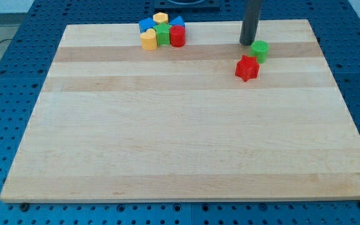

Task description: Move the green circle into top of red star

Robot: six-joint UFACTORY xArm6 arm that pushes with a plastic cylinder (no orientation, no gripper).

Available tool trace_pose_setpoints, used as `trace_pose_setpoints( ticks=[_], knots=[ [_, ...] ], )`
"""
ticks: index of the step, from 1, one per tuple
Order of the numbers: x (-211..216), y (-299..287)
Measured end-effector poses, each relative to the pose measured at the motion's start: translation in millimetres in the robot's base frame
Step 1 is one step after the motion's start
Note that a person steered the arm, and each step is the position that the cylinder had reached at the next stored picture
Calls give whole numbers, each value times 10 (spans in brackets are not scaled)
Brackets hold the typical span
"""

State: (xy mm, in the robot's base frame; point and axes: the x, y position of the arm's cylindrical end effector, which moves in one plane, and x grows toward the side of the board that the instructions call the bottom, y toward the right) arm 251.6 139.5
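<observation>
The surface (180, 137) is a pale wooden board with lengthwise grain bands, resting on a blue perforated base plate (5, 94) that shows on all sides. At the view's top edge a dark fixture is partly visible behind the board; it cannot be identified.

The near half of the surface, toward the view's bottom, carries no blocks. No bins, trays or other containers stand on it.

Toward the view's upper right lies the red star (247, 68). Just above it and slightly to the view's right sits the green circle (260, 50), a short cylinder standing on its flat face. Its axis is upright, so it has no pointing direction in plan. Circle and star are very close or touching; which one cannot be told.

The dark rod descends from the view's top. The tip (248, 43) rests just beside the green circle, at its left. The arm carries no jaws, only this rod, so no open or closed state applies.

Farther back, at the view's upper left, a tight cluster holds a yellow block (148, 40), a green block (162, 35), a red block (177, 36), a blue block (146, 25), a second blue block (177, 22) and a second yellow block (160, 17).
</observation>
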Motion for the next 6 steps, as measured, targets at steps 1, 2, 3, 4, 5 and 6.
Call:
trace_pose_setpoints(
  ticks=[1,2,3,4,5,6],
  knots=[
    [-87,381],
    [171,516],
    [306,450],
    [306,231],
    [327,-46],
    [348,-174]
  ],
)
